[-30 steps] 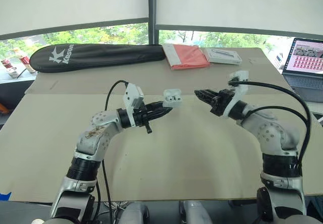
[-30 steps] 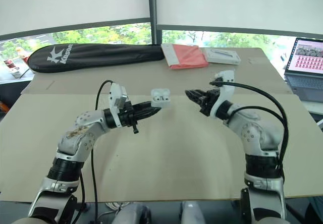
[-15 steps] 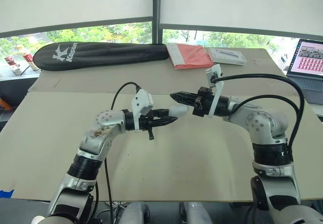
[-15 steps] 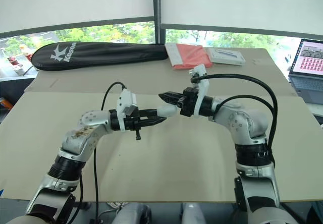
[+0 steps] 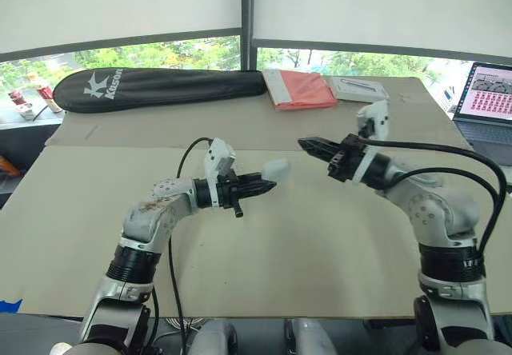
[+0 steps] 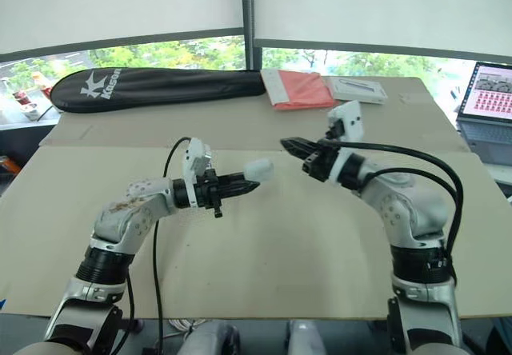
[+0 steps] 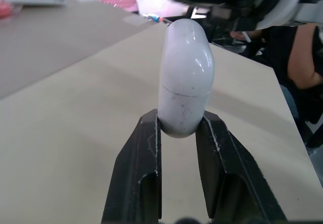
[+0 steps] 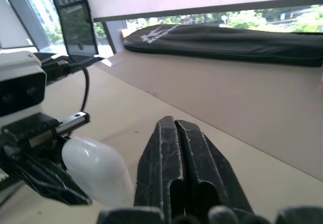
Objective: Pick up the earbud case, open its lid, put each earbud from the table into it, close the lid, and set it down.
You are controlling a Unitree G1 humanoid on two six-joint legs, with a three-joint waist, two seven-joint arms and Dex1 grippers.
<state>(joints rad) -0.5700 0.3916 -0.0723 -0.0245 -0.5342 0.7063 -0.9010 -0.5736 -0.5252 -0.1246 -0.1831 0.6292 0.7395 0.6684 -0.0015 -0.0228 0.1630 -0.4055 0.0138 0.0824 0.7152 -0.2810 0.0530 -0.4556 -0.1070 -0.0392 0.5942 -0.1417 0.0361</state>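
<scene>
Since half a second ago, the right gripper has drawn back from the earbud case, which its tips were then touching; a clear gap now lies between them. One second ago the case's lid stood open; now it is shut, and only a thin seam shows around the white shell in the left wrist view.

The left gripper pinches the earbud case by one rounded end, one black finger on each side. The rest of the case sticks out past the fingertips. The case is held in the air above the middle of the tan table, not resting on it.

The right gripper hovers near the case, on the robot's right, pointing toward it. Its two fingers are pressed together with nothing between them.

Along the far edge of the table lie a long black racket bag, a red folder and a flat white box. An open laptop stands beyond the table's far right corner.
</scene>
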